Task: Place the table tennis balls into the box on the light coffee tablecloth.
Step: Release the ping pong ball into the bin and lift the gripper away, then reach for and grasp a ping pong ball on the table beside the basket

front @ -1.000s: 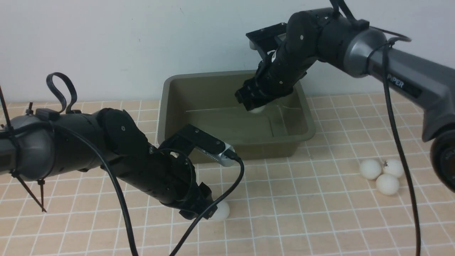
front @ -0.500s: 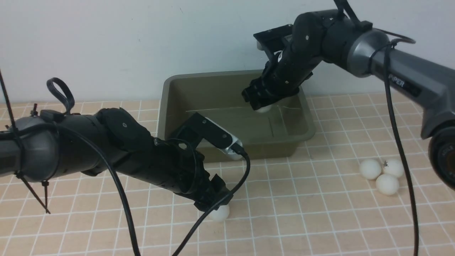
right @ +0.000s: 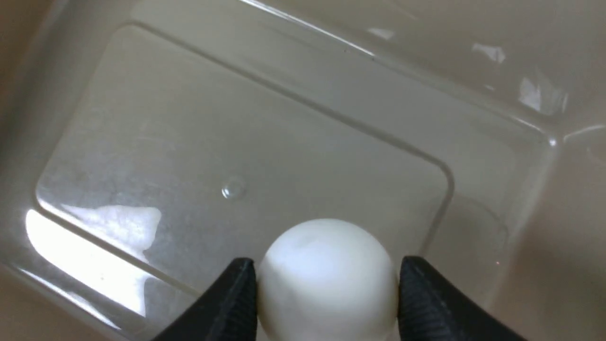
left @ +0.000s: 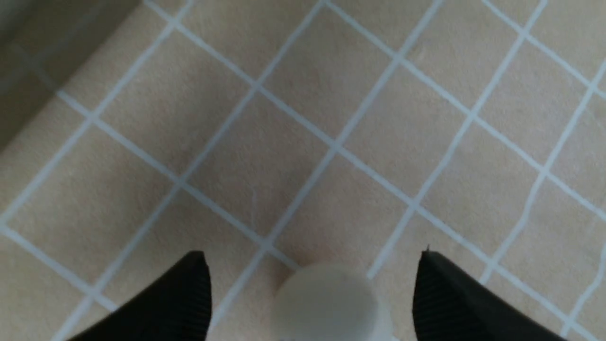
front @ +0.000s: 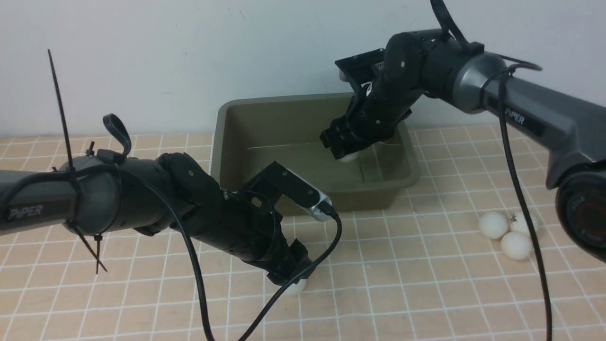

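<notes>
toward 12 o'clock on the light coffee tablecloth (front: 402,284) sits the olive box (front: 265,123), its long side facing the robot. the right gripper (front: 345,149) reaches down inside it, over the floor's 3 o'clock half. the right wrist view shows its two black fingers pressed against opposite sides of the held ball (right: 326,284), so the tool is clamped on it. whether that ball touches the box floor cannot be told. no other ball shows inside the box.

at 6 o'clock from the box, out on the cloth, the left gripper (front: 294,278) points steeply down over the near ball (front: 296,287). in the left wrist view its jaws stand wide apart, one on each side of the near ball (left: 331,308), with bare cloth showing in both gaps. that ball rests on the tablecloth, untouched by either finger.

off at 4 o'clock from the box lie three loose balls (front: 493,225), bunched together in a tight triangle. one of them carries a small dark mark.
</notes>
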### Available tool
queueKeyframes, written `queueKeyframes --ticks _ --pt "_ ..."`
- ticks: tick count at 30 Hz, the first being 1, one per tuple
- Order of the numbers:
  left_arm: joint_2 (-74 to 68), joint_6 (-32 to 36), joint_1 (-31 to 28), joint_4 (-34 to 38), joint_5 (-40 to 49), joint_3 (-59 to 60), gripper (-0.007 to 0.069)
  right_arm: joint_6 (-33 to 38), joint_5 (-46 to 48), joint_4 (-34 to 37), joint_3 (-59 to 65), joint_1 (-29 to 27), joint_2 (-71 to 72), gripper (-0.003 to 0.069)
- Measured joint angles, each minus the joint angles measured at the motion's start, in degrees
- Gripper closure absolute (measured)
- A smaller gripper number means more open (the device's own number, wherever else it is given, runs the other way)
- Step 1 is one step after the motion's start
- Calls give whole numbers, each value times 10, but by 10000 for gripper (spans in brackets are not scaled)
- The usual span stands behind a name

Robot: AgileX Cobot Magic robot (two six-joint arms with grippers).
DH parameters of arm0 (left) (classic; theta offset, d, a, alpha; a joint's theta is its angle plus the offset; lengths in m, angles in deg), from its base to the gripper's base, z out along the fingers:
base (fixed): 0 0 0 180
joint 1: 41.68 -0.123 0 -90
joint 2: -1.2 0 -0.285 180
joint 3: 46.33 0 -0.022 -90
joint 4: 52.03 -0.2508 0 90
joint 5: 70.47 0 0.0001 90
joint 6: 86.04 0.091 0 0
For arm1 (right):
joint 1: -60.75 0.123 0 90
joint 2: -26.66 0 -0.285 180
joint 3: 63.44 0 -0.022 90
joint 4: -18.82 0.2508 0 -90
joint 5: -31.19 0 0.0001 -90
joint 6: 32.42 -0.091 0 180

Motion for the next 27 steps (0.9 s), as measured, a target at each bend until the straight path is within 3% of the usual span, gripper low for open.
queueKeyframes --ticks 9,16,20,24,27 --pt "-24 -1 0 -1 18 -6 145 4 -4 1 0 0 -4 305" --pt "-24 -1 0 -2 19 -6 148 5 -6 0 0 0 -4 227" --pt "-24 -1 0 -2 27 -6 204 5 -6 0 0 0 -4 193" --pt "-32 -1 0 -2 39 -6 309 5 13 -5 -13 -2 -2 192" --pt "-36 -1 0 -1 48 -11 323 5 53 -11 -50 -11 10 190"
